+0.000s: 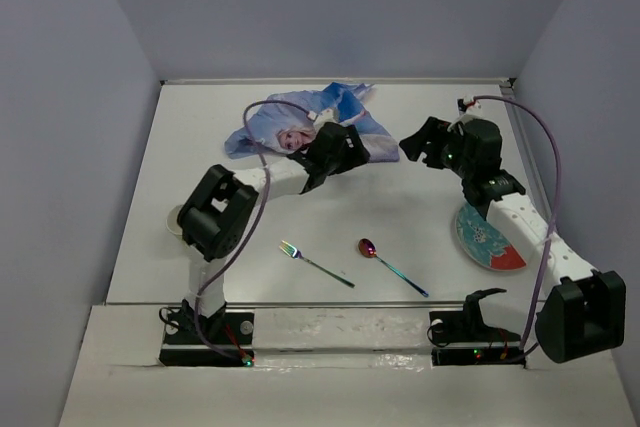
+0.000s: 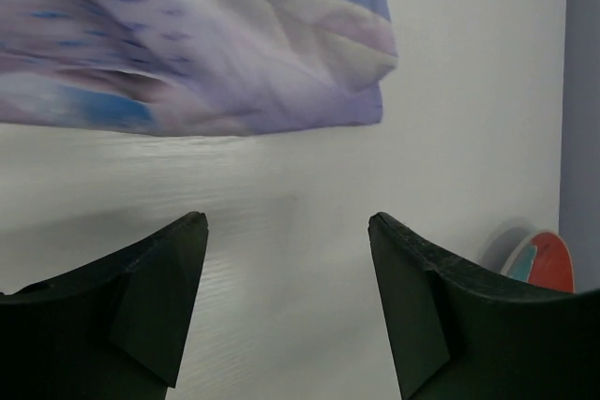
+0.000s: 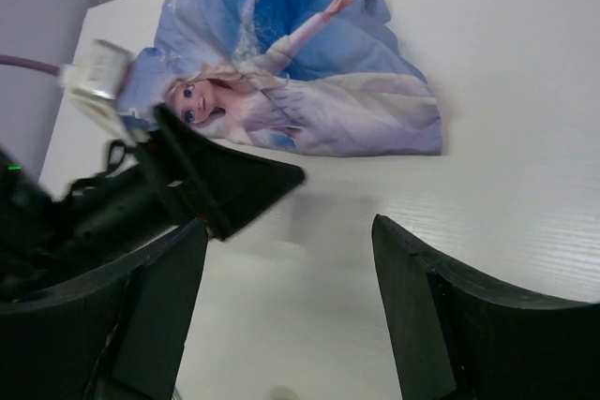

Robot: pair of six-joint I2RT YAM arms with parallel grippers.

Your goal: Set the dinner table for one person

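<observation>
The dinner table is a large off-white top. A blue princess placemat lies crumpled at the back centre. My left gripper is open and empty, just at the placemat's near right edge. In the left wrist view the gripper hovers over bare table, with the placemat just ahead. My right gripper is open and empty, to the right of the placemat. In the right wrist view the gripper faces the placemat and the left gripper.
A round plate with a red and teal pattern lies at the right, partly under my right arm, and shows in the left wrist view. A fork and a spoon lie near the front centre. A small round pale object sits under my left arm.
</observation>
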